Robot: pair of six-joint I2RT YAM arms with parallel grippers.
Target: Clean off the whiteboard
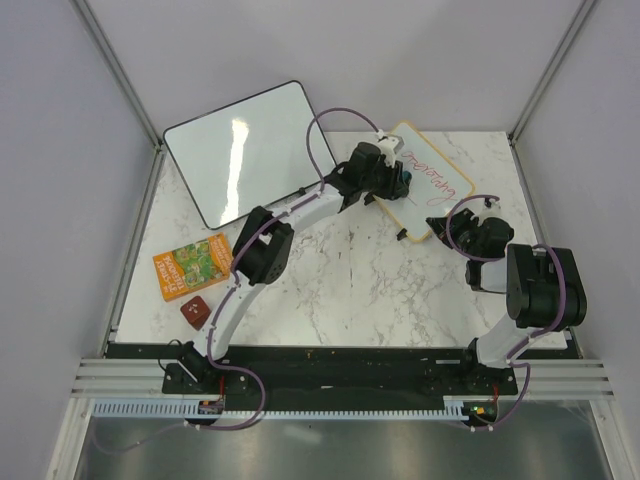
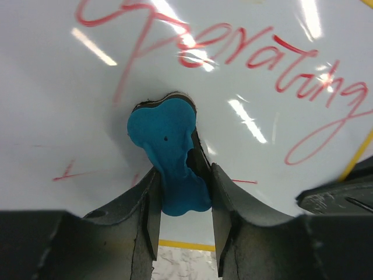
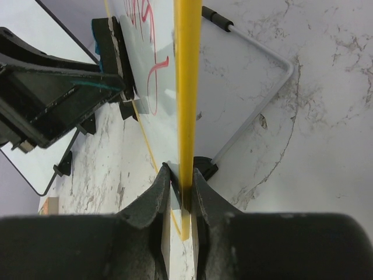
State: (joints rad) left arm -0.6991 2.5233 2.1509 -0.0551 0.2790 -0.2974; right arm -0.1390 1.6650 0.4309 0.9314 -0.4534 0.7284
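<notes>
The whiteboard (image 1: 432, 185), small, yellow-framed and covered in red handwriting, stands tilted at the back right of the marble table. My left gripper (image 1: 398, 176) is shut on a blue eraser (image 2: 168, 149), whose pad is pressed flat against the board's white face (image 2: 52, 111) below the red word. In the left wrist view the left gripper (image 2: 183, 178) has both fingers closed on the eraser's narrow end. My right gripper (image 1: 446, 226) is shut on the board's right edge. In the right wrist view the right gripper (image 3: 182, 182) pinches the yellow frame (image 3: 187, 81) edge-on.
A larger black-framed glossy board (image 1: 245, 150) leans at the back left. An orange booklet (image 1: 192, 265) and a dark red cube (image 1: 196, 311) lie at the near left. A wire stand (image 3: 256, 105) props the whiteboard from behind.
</notes>
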